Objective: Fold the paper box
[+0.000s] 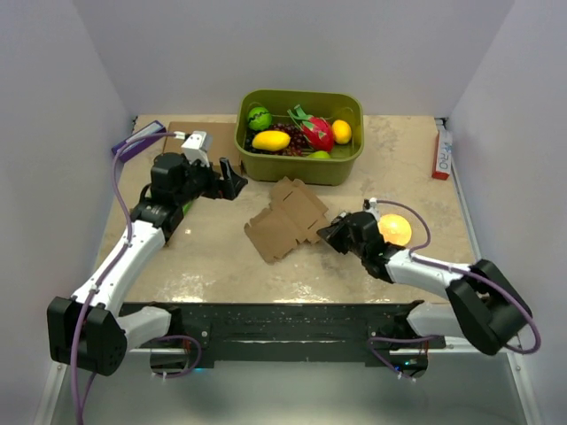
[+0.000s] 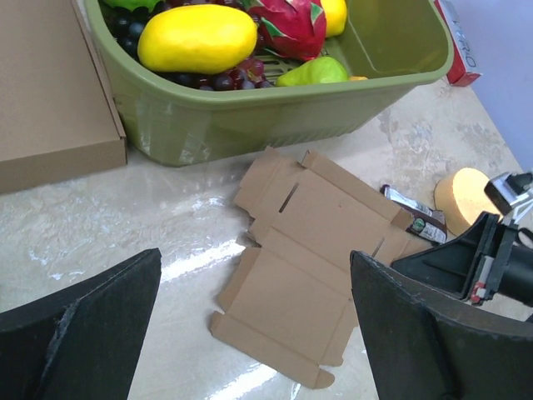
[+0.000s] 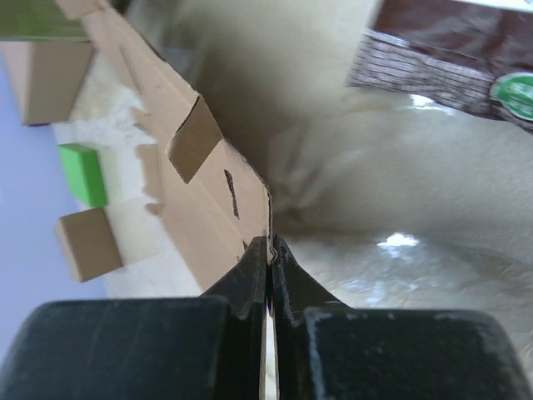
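My left gripper (image 1: 233, 181) hangs spread wide, left of the paper box (image 1: 285, 217), which lies flat mid-table before the green basin (image 1: 299, 166). My right gripper (image 3: 268, 246) pinches the box's right edge. I'd lift that flap slowly along its crease, with the left pinning the middle panel against sliding.

Paper box (image 1: 288, 217): an unfolded blank at the centre of my top view.
I see plain brown thin card with a jagged outline of tabs, slots and crease lines. It lies opened out and mostly flat on the counter (image 1: 213, 257), its right-hand edge pinched between the right fingers (image 3: 237, 285).
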{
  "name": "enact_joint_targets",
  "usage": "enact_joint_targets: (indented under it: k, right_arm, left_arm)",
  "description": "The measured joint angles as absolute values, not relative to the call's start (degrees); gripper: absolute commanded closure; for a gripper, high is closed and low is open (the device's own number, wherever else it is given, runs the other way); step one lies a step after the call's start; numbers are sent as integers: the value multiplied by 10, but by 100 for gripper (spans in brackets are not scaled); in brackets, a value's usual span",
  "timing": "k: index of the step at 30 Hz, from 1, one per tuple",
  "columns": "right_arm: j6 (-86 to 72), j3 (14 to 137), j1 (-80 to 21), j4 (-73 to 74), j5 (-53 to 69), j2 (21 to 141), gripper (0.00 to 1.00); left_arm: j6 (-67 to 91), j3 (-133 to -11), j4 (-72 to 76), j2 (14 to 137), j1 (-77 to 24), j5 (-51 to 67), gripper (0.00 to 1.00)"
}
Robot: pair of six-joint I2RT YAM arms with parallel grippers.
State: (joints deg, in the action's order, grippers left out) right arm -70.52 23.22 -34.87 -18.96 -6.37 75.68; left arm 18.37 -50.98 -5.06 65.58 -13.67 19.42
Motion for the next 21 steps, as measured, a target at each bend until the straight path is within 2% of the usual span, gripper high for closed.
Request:
enact_joint_targets:
  k: [11,21]
  right_arm:
    - [-559,350,-342,-24,-44,564,100]
    - [-345,489,-336,119,83,545,100]
  left_arm:
    - [159,-509,-35,619,-136,256,0]
    - [179,-500,69,590,-78,392,0]
